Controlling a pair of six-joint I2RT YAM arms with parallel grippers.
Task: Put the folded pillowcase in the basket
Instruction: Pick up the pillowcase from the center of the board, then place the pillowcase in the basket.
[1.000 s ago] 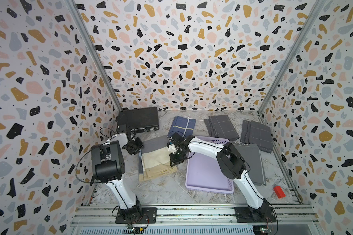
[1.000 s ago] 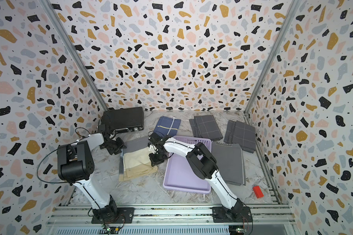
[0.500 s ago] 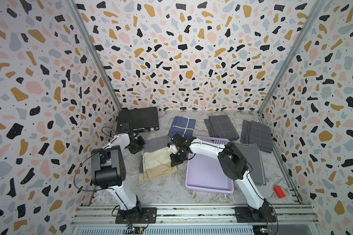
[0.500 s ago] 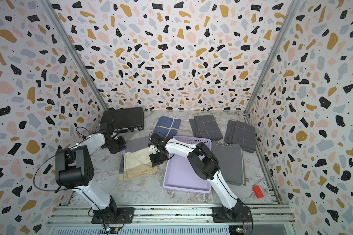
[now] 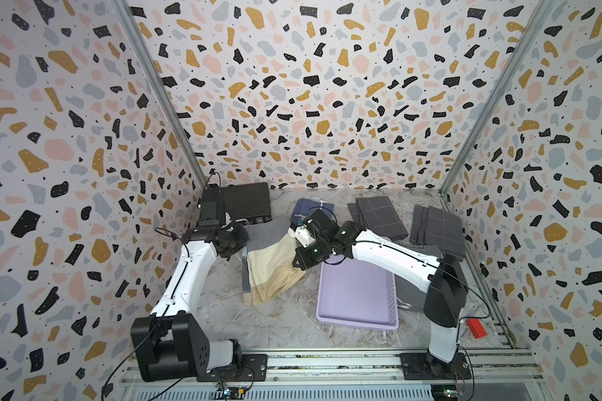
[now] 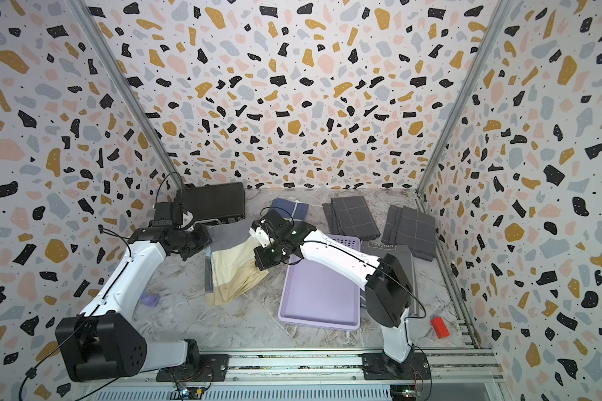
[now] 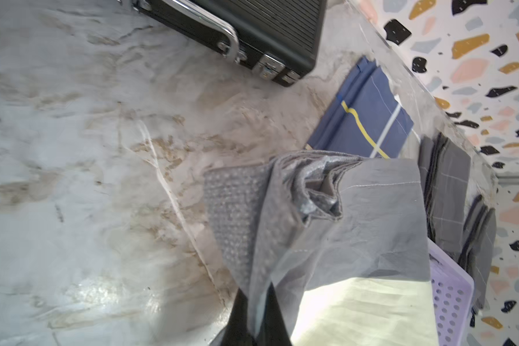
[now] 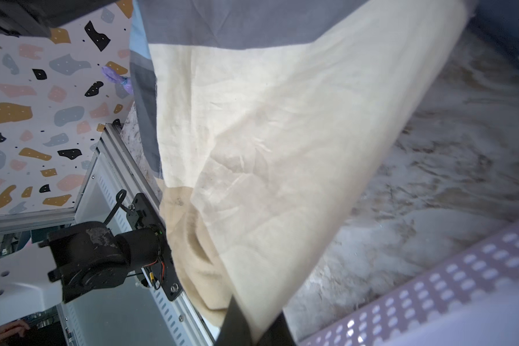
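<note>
Basket (image 5: pixel 357 295) floor lies bare; folded cloths (image 5: pixel 379 217) and black case (image 5: pixel 247 201) crowd behind

Three tall terrazzo-patterned walls (image 5: pixel 310 86), speckled in black, ochre, pink and grey-blue on white, enclose the scene on the left, far and right sides. Metal corner posts (image 5: pixel 160 104) run up where the walls meet. The desk (image 5: pixel 285 330) has a grey marbled surface, evenly lit, with an aluminium rail (image 5: pixel 327 364) along its near edge.
</note>
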